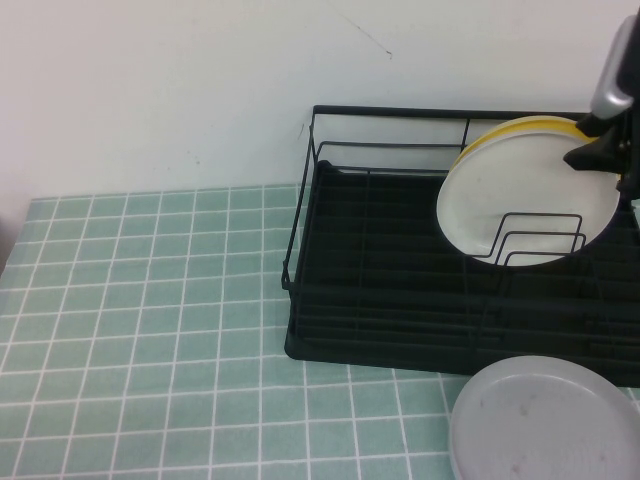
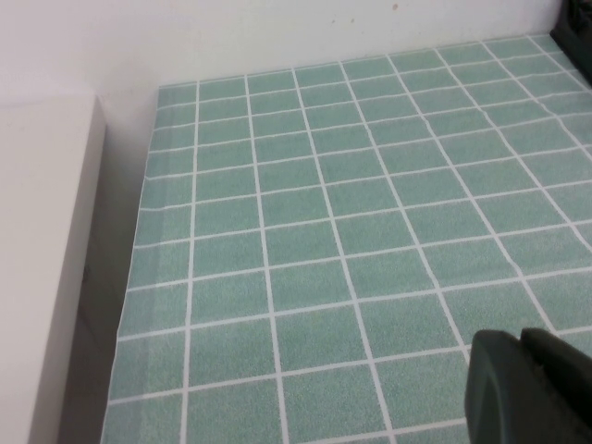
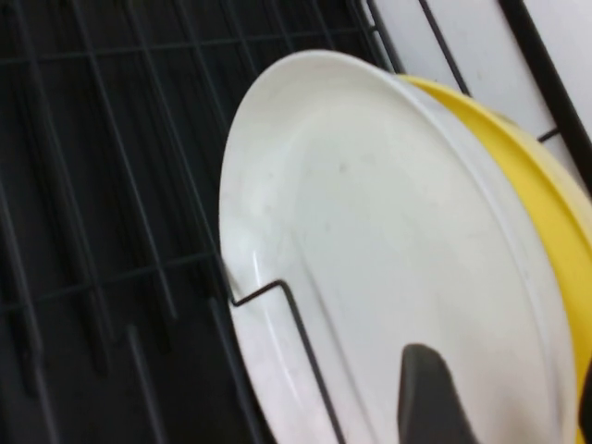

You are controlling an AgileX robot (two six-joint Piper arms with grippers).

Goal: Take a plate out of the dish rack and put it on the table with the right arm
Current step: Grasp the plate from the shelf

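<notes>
Straddling plate [image 3: 370, 231], end effector [image 3: 507, 407] (left's [image 2: 532, 388]: table [image 2: 324, 231])

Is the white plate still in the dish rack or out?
In: white plate stands among the dish rack dividers; right gripper at its rim.

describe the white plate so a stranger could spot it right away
Find the black rack on the green tiled table. At its right end, by the right claw, the white plate stands on edge among wire dividers. A yellow plate leans behind it; a grey plate lies flat on the table.
</notes>
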